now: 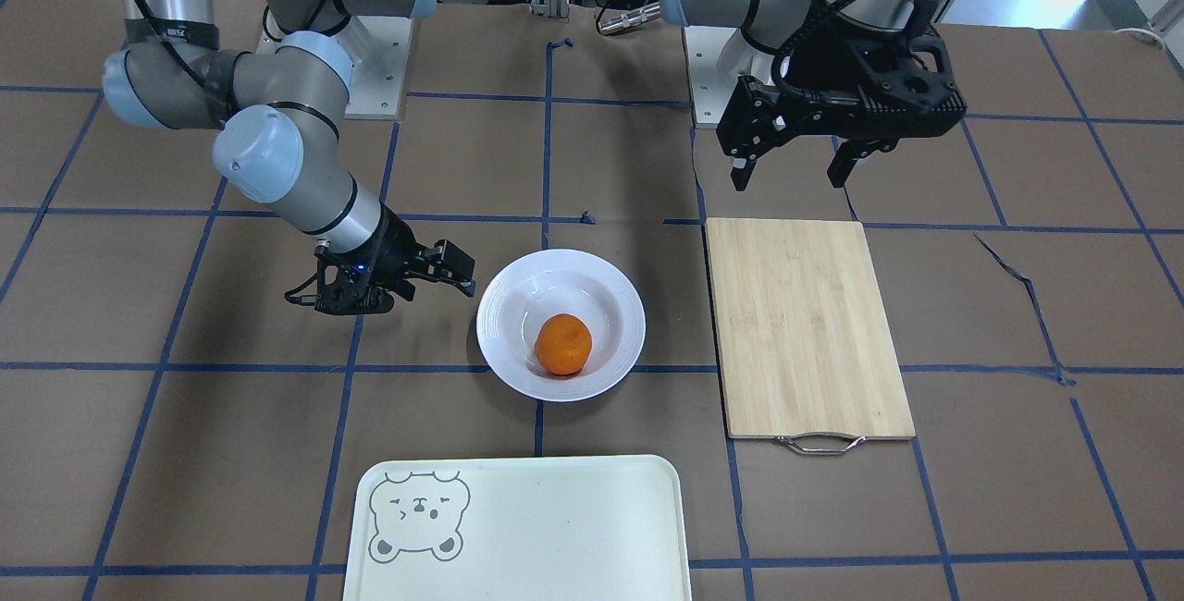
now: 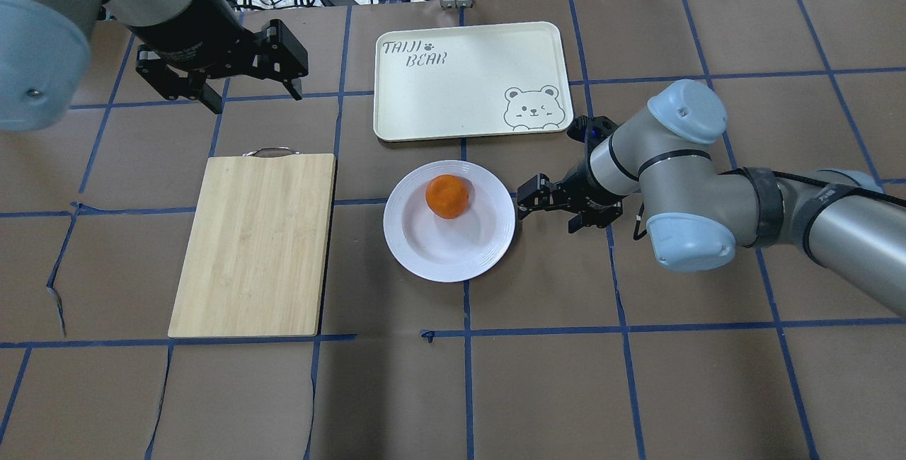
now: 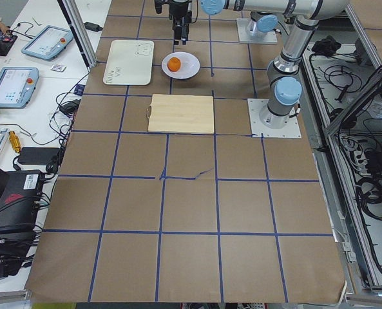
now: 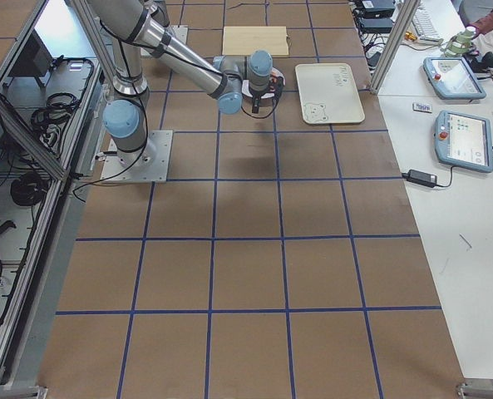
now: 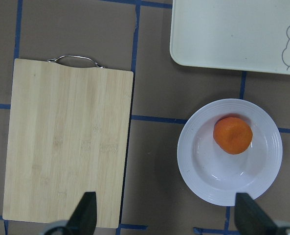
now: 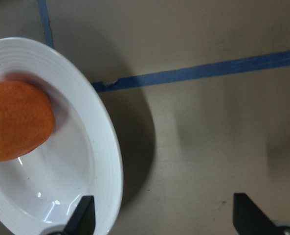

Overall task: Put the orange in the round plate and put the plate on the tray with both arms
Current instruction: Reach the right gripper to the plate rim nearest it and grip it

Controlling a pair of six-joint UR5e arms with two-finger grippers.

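The orange (image 1: 563, 343) (image 2: 447, 196) (image 6: 15, 127) lies inside the white round plate (image 1: 499, 305) (image 2: 425, 262) (image 5: 203, 181), toward the tray side of its centre. The mint-white tray (image 1: 555, 527) (image 2: 453, 92) lies bare just beyond the plate. My right gripper (image 1: 407, 285) (image 2: 552, 209) (image 6: 164, 220) is low and open at the plate's edge. In the right wrist view one finger sits over the rim (image 6: 105, 161) and the other over the table. Raised well above the table, my left gripper (image 1: 794, 171) (image 2: 251, 94) (image 5: 167, 220) is open and holds nothing.
A bamboo cutting board (image 1: 805, 324) (image 2: 255, 240) with a metal handle lies flat on the robot's left of the plate, under the left gripper's side. Brown paper with blue tape lines covers the table. Tablets and cables sit on the side benches.
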